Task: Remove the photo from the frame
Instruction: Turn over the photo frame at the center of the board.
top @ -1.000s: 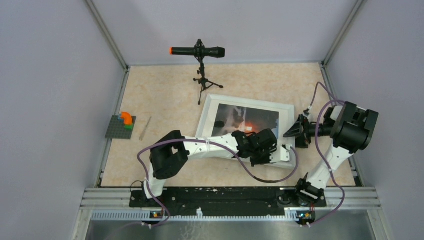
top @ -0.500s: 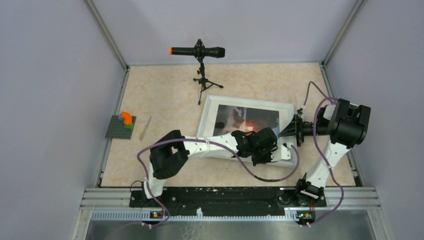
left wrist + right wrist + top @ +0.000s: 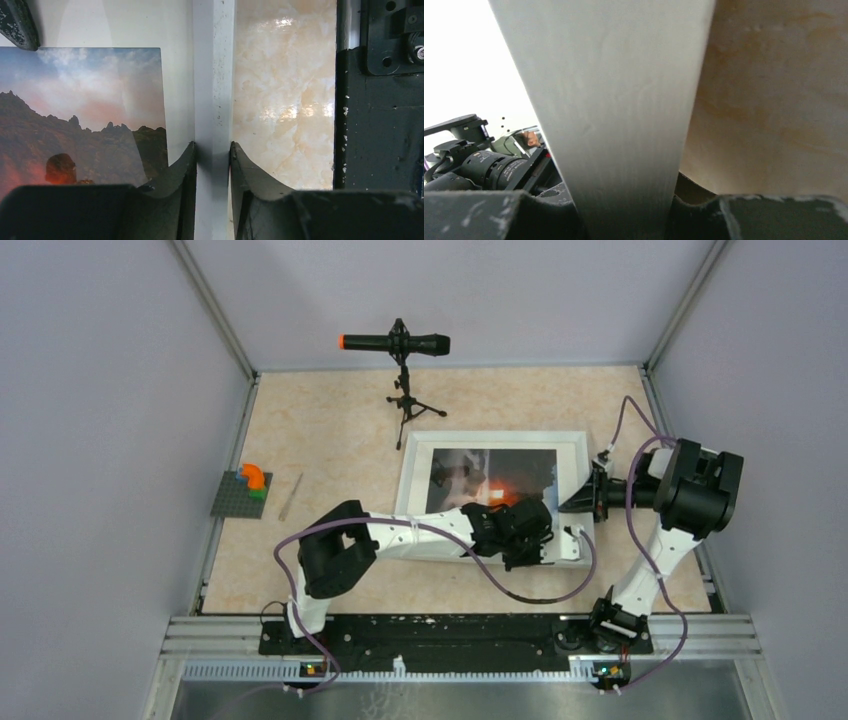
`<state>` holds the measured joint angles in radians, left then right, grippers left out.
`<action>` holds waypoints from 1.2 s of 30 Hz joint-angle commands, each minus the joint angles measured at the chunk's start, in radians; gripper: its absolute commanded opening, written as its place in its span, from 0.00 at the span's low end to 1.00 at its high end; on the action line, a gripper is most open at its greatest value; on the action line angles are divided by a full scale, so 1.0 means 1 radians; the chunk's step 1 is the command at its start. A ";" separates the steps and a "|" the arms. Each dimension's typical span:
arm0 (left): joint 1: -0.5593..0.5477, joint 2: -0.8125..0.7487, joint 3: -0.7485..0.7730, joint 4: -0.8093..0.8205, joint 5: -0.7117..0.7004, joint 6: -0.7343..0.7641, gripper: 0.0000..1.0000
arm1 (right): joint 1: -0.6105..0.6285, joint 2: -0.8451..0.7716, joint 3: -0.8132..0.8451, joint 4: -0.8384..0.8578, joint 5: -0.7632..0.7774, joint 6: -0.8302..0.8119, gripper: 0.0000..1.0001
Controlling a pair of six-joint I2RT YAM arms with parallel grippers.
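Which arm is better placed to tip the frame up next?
Right, probably: the right claw holds the frame's right edge from outside; the left arm lies across the photo, left claw on the near border.

No legible text, labels, brands or numbers on anything.

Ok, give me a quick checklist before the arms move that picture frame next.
1. Left gripper clamped on the frame border: ok.
2. Right gripper closed on the frame's right edge: ok.
3. Photo seated in the frame, face up: ok.
4. Frame's back reachable: not ok, it faces the table.
5. Microphone stand apart from the frame, though close: ok.
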<state>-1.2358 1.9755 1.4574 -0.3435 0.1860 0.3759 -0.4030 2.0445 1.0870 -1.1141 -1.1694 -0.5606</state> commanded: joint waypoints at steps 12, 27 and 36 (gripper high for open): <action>0.187 -0.346 -0.011 -0.201 0.179 -0.040 0.93 | -0.140 -0.250 0.250 -0.221 0.124 -0.010 0.00; 0.297 -0.516 -0.157 -0.220 0.138 -0.071 0.99 | -0.165 -0.341 0.848 -0.338 0.347 0.018 0.00; 0.325 -0.586 -0.220 -0.237 0.136 -0.089 0.99 | -0.165 -0.320 1.224 -0.358 0.411 0.040 0.00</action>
<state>-0.9226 1.4479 1.2636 -0.5823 0.3206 0.3080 -0.5571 1.7859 2.1311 -1.6142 -0.7555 -0.4595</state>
